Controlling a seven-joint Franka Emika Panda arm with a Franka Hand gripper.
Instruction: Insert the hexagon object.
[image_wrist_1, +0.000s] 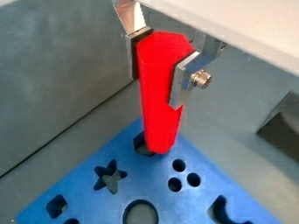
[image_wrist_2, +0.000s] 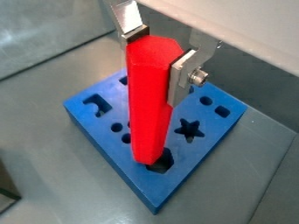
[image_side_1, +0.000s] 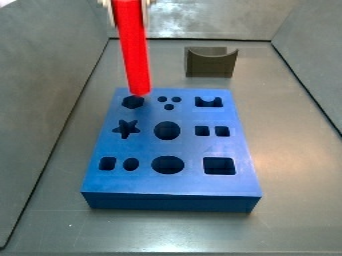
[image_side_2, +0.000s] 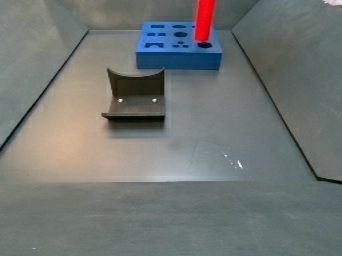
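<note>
Both side views: claw (image_wrist_1: 163, 63) clamping red rod (image_side_1: 131, 50), claw itself cropped out in the second only

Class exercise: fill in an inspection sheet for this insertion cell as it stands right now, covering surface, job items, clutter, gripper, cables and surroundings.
Surface: grey floor, bare apart from the items below.
Job items: the hexagon object, a red rod, stands upright with its lower end at a corner hole of the blue block; in both wrist views the tip seems just above the hole, height unclear.
Clutter: small dark olive notched block lies apart from the blue block.
Gripper: the gripper is above the blue block, fingers closed on the rod's upper part.
Cables: nothing seen.
Surroundings: grey walls enclose the floor.
</note>
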